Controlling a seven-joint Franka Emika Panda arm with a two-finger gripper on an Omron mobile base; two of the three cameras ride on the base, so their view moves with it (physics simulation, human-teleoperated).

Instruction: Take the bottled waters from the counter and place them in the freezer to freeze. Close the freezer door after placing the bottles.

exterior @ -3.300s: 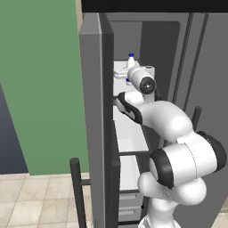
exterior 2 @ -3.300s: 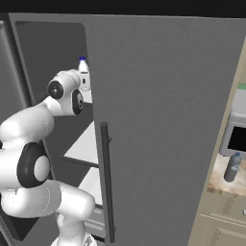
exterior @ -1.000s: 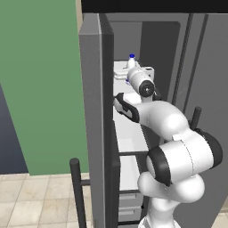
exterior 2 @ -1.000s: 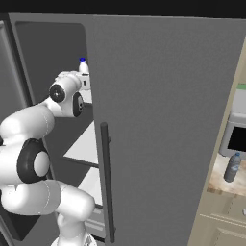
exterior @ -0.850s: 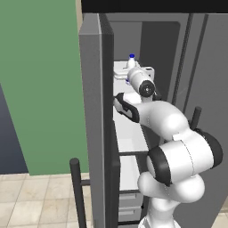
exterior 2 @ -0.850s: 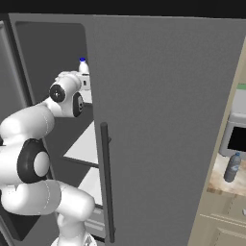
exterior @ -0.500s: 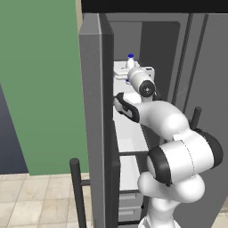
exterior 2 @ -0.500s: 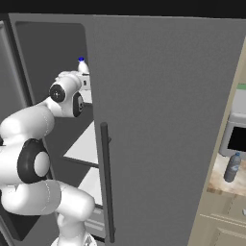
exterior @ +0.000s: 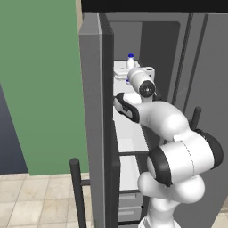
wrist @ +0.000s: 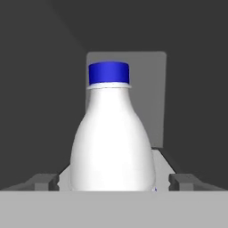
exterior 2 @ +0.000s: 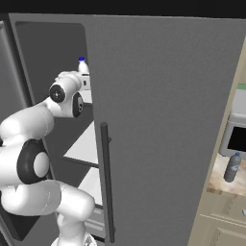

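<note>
Grey freezer point(exterior: 156, 53) interior ahead of me, its tall grey freezer door point(exterior: 95, 111) swung wide on my left. Right in front of the hand camera stands the white plastic bottle with the blue cap point(wrist: 110, 133), upright on the white top shelf point(exterior: 121, 70) inside the freezer. My two-finger gripper point(wrist: 113, 181) is spread wide, one dark fingertip point(wrist: 43, 181) off each side of the bottle, a gap showing on both sides, so nothing is pinched. From the base cameras, my white arm reaches up into the compartment with the bottle's cap peeking above the wrist. Lower white shelves point(exterior 2: 89, 144) sit below it. Off to the right, the translucent grey bottle with the bluish cap point(exterior 2: 232, 167) stands on the beige marbled stone counter point(exterior 2: 226, 181), just beside a grey microwave point(exterior 2: 235, 137).
</note>
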